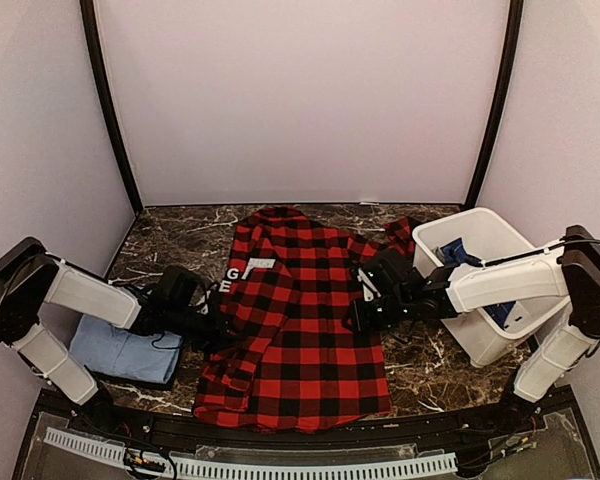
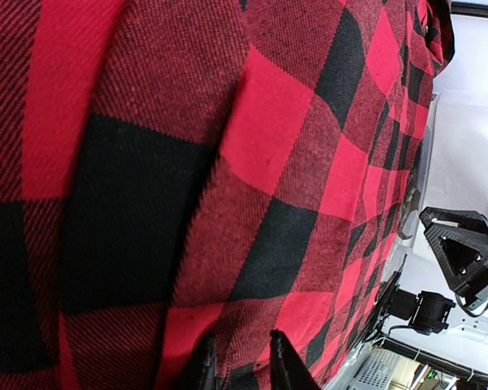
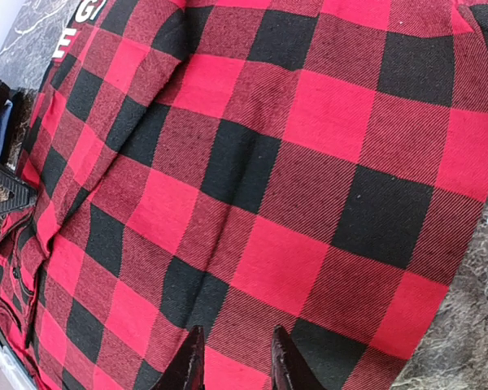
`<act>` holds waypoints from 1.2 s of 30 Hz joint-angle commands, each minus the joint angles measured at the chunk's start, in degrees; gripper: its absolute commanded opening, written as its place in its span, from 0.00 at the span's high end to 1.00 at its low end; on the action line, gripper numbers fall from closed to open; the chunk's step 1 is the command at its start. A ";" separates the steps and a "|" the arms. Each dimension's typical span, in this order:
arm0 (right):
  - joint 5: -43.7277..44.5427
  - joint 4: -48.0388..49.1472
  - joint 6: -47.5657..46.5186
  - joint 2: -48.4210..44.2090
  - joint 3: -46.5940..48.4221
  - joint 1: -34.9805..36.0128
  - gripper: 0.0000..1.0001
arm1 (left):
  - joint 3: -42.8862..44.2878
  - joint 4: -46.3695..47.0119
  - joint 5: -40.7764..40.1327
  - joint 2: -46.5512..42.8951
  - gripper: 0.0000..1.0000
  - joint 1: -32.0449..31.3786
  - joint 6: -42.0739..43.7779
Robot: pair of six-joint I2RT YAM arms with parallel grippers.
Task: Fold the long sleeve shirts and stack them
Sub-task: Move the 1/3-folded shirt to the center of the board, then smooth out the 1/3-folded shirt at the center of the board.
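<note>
**Three shirts, flannel between both grippers**

Light blue shirt [image 1: 125, 350] lies folded left of the red-and-black flannel [image 1: 300, 320], just beside its lower left edge, partly under the left arm. Left gripper [image 1: 215, 325] sits at the flannel's left edge. In the left wrist view its fingertips [image 2: 203, 367] stand close together with a ridge of checked cloth between them: part open, letting go of the flannel. The flannel lies on the marble table [image 1: 180, 235] with its left side folded in over the body, collar at the far end, white lettering showing at the left side. Right gripper [image 1: 365, 312] sits at the flannel's right edge, tips narrowly apart over the cloth; cannot tell if it pinches. White bin [image 1: 485, 235] stands right of the flannel, with the dark blue shirt [image 1: 455, 250] inside.
</note>
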 commanded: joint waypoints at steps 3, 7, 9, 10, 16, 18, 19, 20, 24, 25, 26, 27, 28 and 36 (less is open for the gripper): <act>-1.05 3.07 0.92 0.57 0.07 0.54 0.75 | 4.65 -15.20 -0.26 -3.00 0.76 0.09 7.81; -1.62 3.27 1.05 0.94 0.42 0.84 0.75 | 13.28 -19.11 -1.67 -4.26 0.74 -0.04 10.44; -1.77 3.52 1.21 1.31 0.42 1.38 0.75 | 18.03 -19.84 -3.34 -3.11 0.73 0.03 11.59; -1.75 3.53 1.31 1.48 0.35 1.54 0.75 | 21.19 -20.37 -5.21 -2.35 0.72 0.15 12.07; -0.88 3.06 2.31 0.53 -0.16 2.39 0.75 | 35.59 -19.14 -10.49 9.07 0.73 2.33 15.43; -0.30 2.54 2.50 -0.45 -0.37 2.39 0.75 | 39.65 -18.28 -11.40 13.08 0.74 2.89 15.90; 0.02 2.07 2.60 -0.97 -0.45 2.38 0.75 | 42.37 -18.13 -12.02 15.64 0.74 3.05 16.16; 0.07 1.80 2.62 -1.45 -0.54 2.35 0.75 | 43.60 -18.01 -12.33 16.96 0.74 3.33 16.58; 1.77 0.87 2.86 -3.49 -1.12 2.39 0.75 | 49.50 -16.51 -13.55 24.19 0.74 4.33 17.14; 1.87 0.70 2.87 -3.88 -1.28 2.39 0.75 | 50.84 -15.97 -13.54 25.10 0.75 4.52 17.18; 2.05 0.43 2.89 -4.23 -1.38 2.39 0.75 | 51.40 -15.43 -13.44 26.88 0.75 5.01 17.07; 2.20 0.22 3.00 -4.54 -1.49 2.39 0.75 | 52.41 -13.40 -13.12 27.68 0.75 5.44 17.01; 2.33 -0.01 3.02 -4.86 -1.63 2.39 0.75 | 52.84 -12.57 -12.88 29.20 0.75 5.60 16.92; 1.98 -0.47 3.77 -7.59 -3.50 2.39 0.75 | 58.67 -8.72 -12.75 38.45 0.75 7.48 17.27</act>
